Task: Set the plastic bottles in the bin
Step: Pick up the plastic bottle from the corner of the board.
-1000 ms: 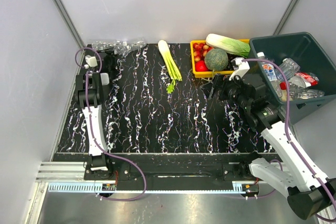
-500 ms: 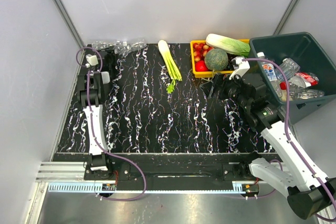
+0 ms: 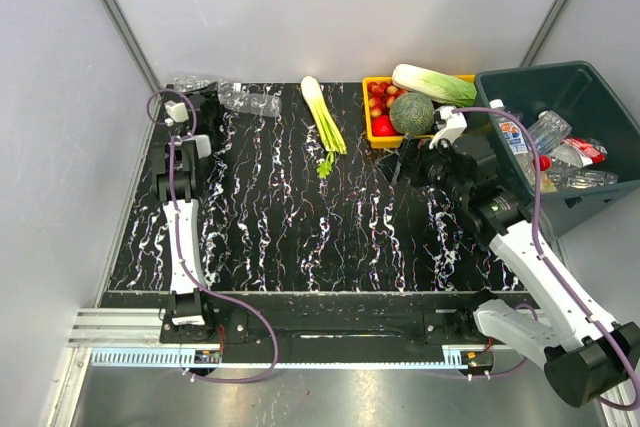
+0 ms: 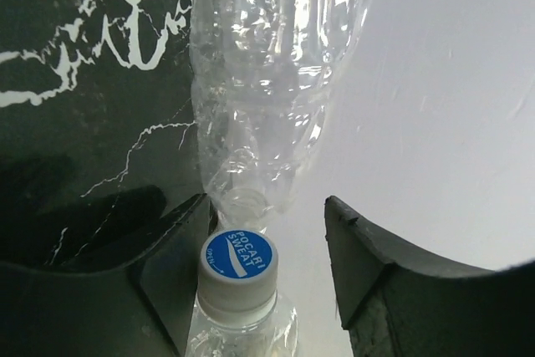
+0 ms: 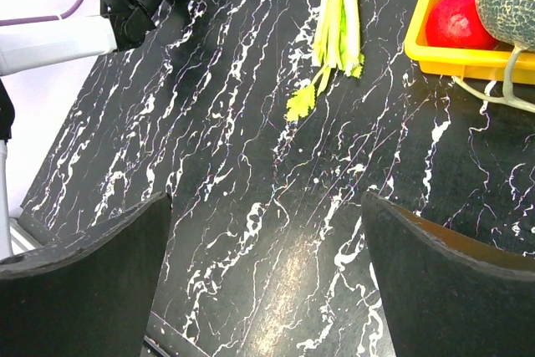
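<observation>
In the left wrist view a clear plastic bottle with a blue-and-white cap (image 4: 238, 267) stands between the fingers of my left gripper (image 4: 266, 206). The cap rests against the left finger and a gap shows on the right, so the gripper is open. A crumpled clear bottle (image 4: 259, 81) lies just beyond it. From above, my left gripper (image 3: 203, 105) is at the table's back left corner beside another clear bottle (image 3: 250, 100). The dark teal bin (image 3: 600, 197) at the right holds several bottles (image 3: 550, 132). My right gripper (image 3: 398, 162) hangs open and empty left of the bin.
A celery stalk (image 3: 322, 117) lies at the back middle. A yellow tray (image 3: 372, 127) with a melon (image 3: 411, 112), tomatoes and a cabbage stands next to the bin. White walls close in the left side and the back.
My left gripper has pushed further into the back corner and its jaws have narrowed. The clear bottle beside it has turned, its right end swinging toward the front. My right arm has moved slightly left.
</observation>
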### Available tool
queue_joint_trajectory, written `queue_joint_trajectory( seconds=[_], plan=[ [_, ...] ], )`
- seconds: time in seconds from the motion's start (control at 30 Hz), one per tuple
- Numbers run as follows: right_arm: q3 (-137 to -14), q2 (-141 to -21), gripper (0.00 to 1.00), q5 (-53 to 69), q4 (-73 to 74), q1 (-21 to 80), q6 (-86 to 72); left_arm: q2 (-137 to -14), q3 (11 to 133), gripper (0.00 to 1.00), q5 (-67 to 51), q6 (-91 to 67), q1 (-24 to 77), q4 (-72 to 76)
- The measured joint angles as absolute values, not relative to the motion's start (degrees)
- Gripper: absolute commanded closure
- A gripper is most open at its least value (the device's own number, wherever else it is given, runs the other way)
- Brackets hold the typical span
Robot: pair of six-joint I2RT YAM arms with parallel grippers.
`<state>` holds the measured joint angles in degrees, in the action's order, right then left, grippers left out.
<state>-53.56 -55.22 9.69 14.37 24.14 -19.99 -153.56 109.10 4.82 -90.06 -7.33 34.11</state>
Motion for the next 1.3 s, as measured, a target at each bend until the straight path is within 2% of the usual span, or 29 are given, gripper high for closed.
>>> queue_joint_trajectory(
  seconds=[0.13, 0.23, 0.33, 0.57, 0.93, 1.1, 1.3],
  plan=[
    [-53.5, -56.2, 0.01, 10.0, 14.2, 24.1, -20.0, -154.1, 109.3, 0.6, 4.7, -89.9, -7.3, 34.3],
    [-53.4, -56.4, 0.01, 10.1, 13.9, 24.1, -20.0, -154.2, 108.0, 0.67, 4.7, -90.1, -7.3, 35.0],
    [-53.3, -56.4, 0.01, 10.2, 13.5, 24.1, -20.0, -153.7, 105.3, 0.8, 4.5, -90.6, -7.3, 38.7],
    [-52.2, -54.8, 0.01, 10.2, 13.1, 24.1, -20.4, -145.6, 91.2, 1.0, 3.3, -88.8, -7.4, 41.5],
    [-51.3, -53.6, 0.01, 6.7, 16.6, 24.2, -20.6, -125.4, 63.2, 1.0, -3.5, -85.3, -6.1, 48.1],
    [-51.4, -48.6, 0.01, 7.2, 18.4, 24.3, -21.0, -114.2, 57.6, 1.0, -6.7, -82.2, -6.0, 46.3],
    [-52.6, -42.8, 0.01, 7.4, 19.8, 24.3, -21.5, -100.0, 56.3, 1.0, -10.8, -74.3, -5.9, 39.9]
  ],
)
